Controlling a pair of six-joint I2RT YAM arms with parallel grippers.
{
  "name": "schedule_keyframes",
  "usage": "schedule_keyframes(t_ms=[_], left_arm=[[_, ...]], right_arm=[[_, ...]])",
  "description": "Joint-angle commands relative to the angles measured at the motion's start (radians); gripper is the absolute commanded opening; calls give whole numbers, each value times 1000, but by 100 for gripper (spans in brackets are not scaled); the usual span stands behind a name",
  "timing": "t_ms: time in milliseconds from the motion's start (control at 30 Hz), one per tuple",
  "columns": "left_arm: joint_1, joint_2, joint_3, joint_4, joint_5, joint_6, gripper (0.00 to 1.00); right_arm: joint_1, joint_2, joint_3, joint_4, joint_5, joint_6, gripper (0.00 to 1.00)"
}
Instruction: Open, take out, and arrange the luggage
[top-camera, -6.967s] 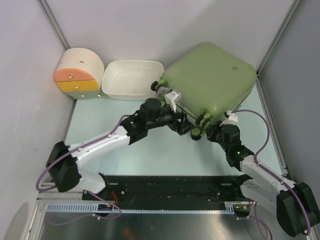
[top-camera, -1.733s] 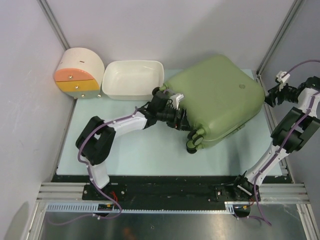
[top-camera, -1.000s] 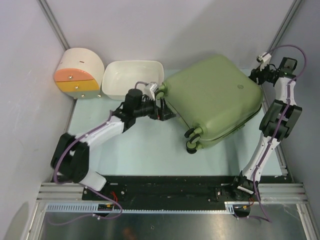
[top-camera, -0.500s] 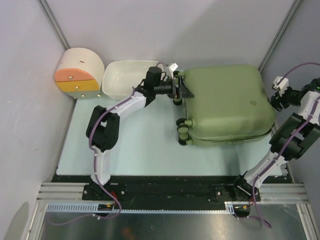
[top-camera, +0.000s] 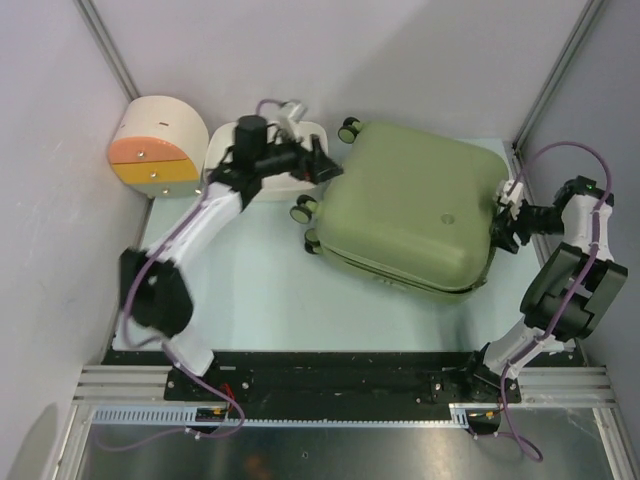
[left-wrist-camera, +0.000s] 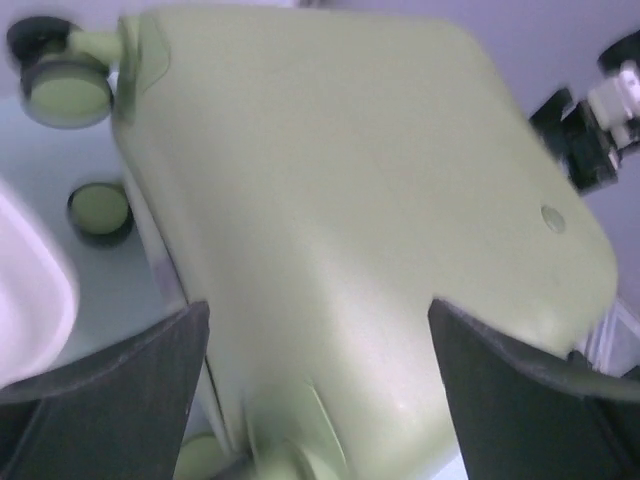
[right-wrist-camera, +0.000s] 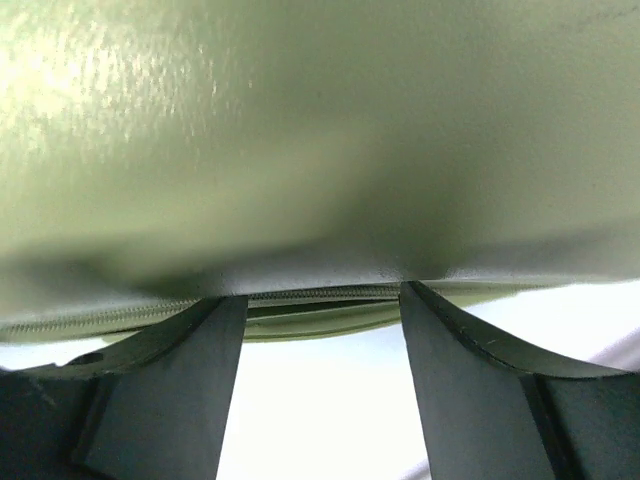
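The luggage (top-camera: 410, 215) lies flat and shut on the bench (top-camera: 250, 290), turned a bit crooked, on the right half. It is the biggest thing here. Its shell is hard, smooth and olive green, with round corners and a small round dot (top-camera: 451, 217) on top. Its little wheels (top-camera: 349, 130) are black with green middles. They stick out on the left side, toward the white tub (left-wrist-camera: 30, 290).

My left pincer (top-camera: 323, 168) hangs over the tub, just beside the wheel end of the luggage. It is wide and holds nothing. I see its two dark fingers (left-wrist-camera: 110, 385) far apart, with the green shell beyond them. My left arm reaches across the tub and hides most of it.

My right pincer (top-camera: 498, 228) is at the right edge of the luggage, well above the bench. Its fingers stand partly apart, with nothing between them. The green shell fills the view right at the tips. I cannot tell if they touch it. A thin zipper line (right-wrist-camera: 300, 298) runs along the edge there.

The tub is plain and shiny, with soft round sides. Left of it, in the far corner, stands a round cream drawer box (top-camera: 155, 140) with an orange and yellow front. Grey walls close in the bench on three sides.
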Motion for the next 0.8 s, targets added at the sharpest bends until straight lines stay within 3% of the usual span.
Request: schedule_keyframes(t_ms=[0,33,133,200,433,767], left_arm=[[40,-345,-309,-93,15,59,94],[42,-389,-437,-97,26,43,93],[34,-520,-632,-95,38,6,93],[25,-540,-679,-87,58,-1,93],[5,-526,-691,-66,76,-4,92],[5,-566,-713,-58,73,-7,92]], right_arm=[[110,-84,-78,-368,-170,67,69],[115,-109,-86,-367,-170,67,69],[120,-143,-121,-368,-162,68,70],[114,-163,-131,-367,-145,82,71],[8,-323,-201,-364,-67,47,74],[231,-577,-411,-362,91,93,84]])
